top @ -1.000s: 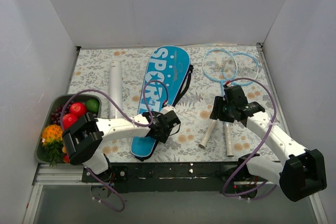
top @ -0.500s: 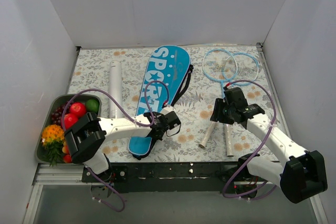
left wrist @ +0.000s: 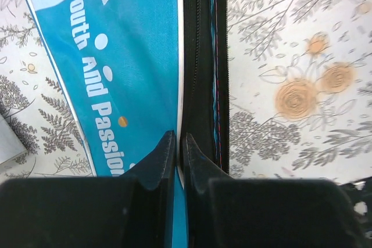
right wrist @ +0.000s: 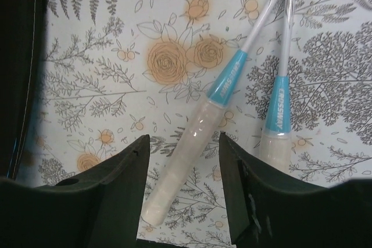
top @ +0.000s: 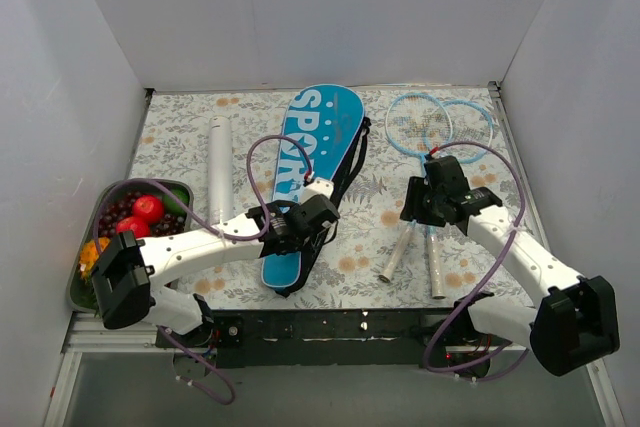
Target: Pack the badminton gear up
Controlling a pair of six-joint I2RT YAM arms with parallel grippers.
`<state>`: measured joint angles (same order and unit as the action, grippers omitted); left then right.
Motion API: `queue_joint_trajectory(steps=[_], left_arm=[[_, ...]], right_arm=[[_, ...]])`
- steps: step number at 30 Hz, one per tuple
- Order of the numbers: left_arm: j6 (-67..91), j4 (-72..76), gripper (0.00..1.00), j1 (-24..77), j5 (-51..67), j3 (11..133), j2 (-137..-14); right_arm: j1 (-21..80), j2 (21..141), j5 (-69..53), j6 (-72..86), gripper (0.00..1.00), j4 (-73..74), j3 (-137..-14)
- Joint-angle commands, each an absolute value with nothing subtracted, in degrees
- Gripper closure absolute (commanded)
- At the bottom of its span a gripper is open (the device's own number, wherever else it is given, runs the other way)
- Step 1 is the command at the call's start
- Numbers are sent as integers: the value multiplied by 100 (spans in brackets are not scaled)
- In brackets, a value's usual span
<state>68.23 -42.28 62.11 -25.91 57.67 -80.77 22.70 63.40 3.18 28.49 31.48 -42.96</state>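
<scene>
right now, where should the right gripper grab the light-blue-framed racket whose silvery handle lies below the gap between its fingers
The pale wrapped handle, just below the teal collar, from straight above. The racket lies flat on the floral table, that handle below the open right gripper, so going down and then closing should pinch it crosswise; the second racket lies close alongside.

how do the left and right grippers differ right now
The left gripper is shut on the cover at its zip edge; the right gripper is open, holding nothing. The left sits over the cover; the right is above a racket handle. Both point downward.
</scene>
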Motion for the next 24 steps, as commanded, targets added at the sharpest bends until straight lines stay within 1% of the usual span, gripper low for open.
queue_joint_trajectory(steps=[1, 5, 10, 13, 17, 24], left_arm=[[6978, -4192, 100, 6240, -2645, 6029, -7656], [7022, -4096, 100, 6205, -2724, 6012, -7638], [6996, -3824, 100, 6152, -2637, 6021, -7515], [6952, -3700, 100, 6091, -2540, 6047, -7418], [6838, -3560, 100, 6038, -2435, 6038, -7330], [6706, -3366, 100, 5942, -2259, 5854, -7128]], right_arm=[[2224, 6723, 948, 2830, 41, 3234, -4991], [1934, 7232, 1353, 2795, 40, 3182, -5299], [1530, 7909, 1389, 2470, 40, 2892, -5686], [1450, 8470, 1503, 2189, 40, 2664, -5915], [1389, 9008, 1345, 1811, 41, 2303, -6248], [1222, 10019, 1477, 1494, 44, 2373, -7136]])
